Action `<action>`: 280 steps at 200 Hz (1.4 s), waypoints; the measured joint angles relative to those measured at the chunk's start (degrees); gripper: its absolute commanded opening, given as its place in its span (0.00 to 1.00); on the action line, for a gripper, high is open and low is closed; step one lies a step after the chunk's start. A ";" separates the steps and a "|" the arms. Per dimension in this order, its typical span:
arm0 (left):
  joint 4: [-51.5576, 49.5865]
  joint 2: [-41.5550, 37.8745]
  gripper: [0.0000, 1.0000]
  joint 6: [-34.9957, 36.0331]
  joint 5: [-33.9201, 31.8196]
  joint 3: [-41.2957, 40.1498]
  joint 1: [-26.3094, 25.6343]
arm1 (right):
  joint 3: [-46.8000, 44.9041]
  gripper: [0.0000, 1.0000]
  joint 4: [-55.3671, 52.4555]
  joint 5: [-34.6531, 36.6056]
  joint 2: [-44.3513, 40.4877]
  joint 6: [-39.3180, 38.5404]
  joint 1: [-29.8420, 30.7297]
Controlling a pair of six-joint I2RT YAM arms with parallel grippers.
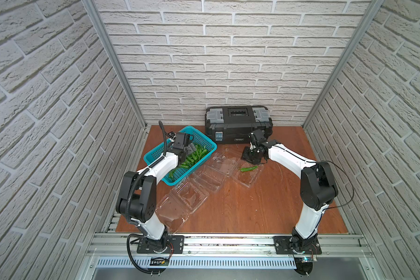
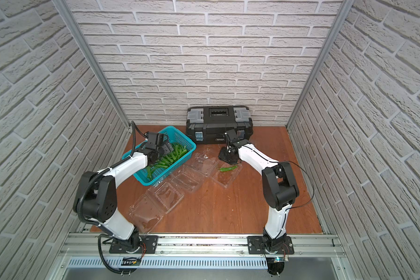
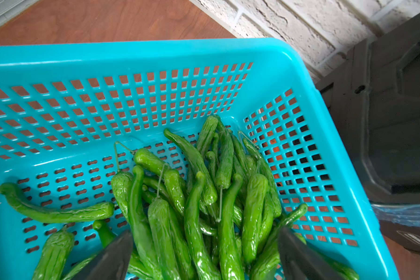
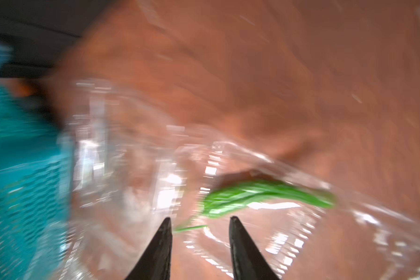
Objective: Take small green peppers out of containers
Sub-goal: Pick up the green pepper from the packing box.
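Just beyond right tool (image 4: 200,219), 1 pepper (image 4: 264,194)

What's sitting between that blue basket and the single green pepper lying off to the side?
Only open clear containers, apparently empty there, lie between the basket and the lone pepper, as both top views show.

The right half of the table (image 1: 264,206), out to its front-right corner, lies bare and gives free passage. The black toolbox (image 1: 238,121) blocks the middle of the back edge, and the teal basket (image 1: 199,162) fills the back-left corner. Three open clear containers (image 1: 207,178) run in a diagonal chain from the front-left corner toward the centre, just beside the basket. That leaves only a narrow strip before the toolbox, taken up by the right gripper (image 4: 200,218).
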 measured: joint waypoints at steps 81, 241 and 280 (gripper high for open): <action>0.07 0.00 0.93 0.04 -0.07 -0.02 0.00 | -0.94 0.45 0.42 -3.17 3.80 9.18 -1.81; 0.04 0.00 0.93 0.66 -0.26 0.02 0.00 | 7.34 0.21 -3.28 5.11 10.49 4.68 -0.74; 0.04 0.02 0.93 0.66 -0.26 0.09 0.00 | 7.34 0.03 -3.50 6.05 10.56 2.69 0.35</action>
